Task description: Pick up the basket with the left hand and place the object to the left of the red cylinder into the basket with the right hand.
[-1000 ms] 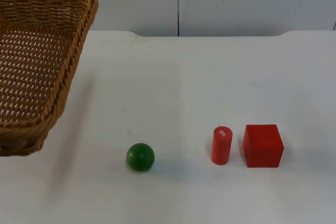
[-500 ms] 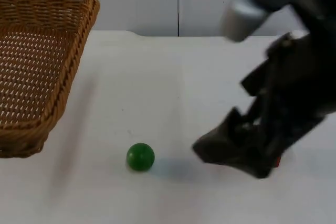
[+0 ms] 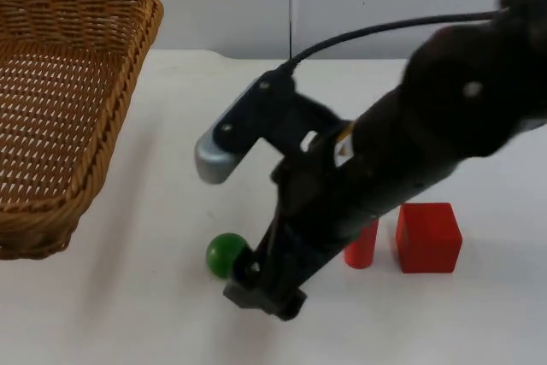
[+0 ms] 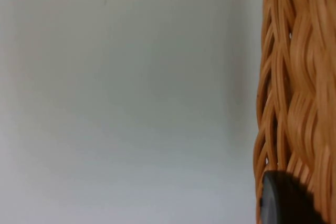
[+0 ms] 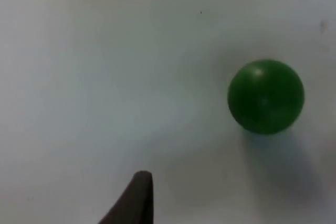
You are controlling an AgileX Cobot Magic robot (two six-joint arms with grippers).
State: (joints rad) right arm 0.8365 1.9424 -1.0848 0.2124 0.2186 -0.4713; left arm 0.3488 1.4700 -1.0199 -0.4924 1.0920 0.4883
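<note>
The ball (image 3: pixel 226 254) is sitting at the cylinder's (image 3: pixel 362 246) nine o'clock, looking hard, light and ready to roll, so the right gripper (image 3: pixel 265 295) beside it, fingers I cannot tell, should be squeezing its middle.

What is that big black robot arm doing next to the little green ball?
The right hand has come down right beside the small green ball, which sits on the white table, not yet picked up. The woven wicker basket is held up at the left by the left hand. The red cylinder and red cube stand nearby.
</note>
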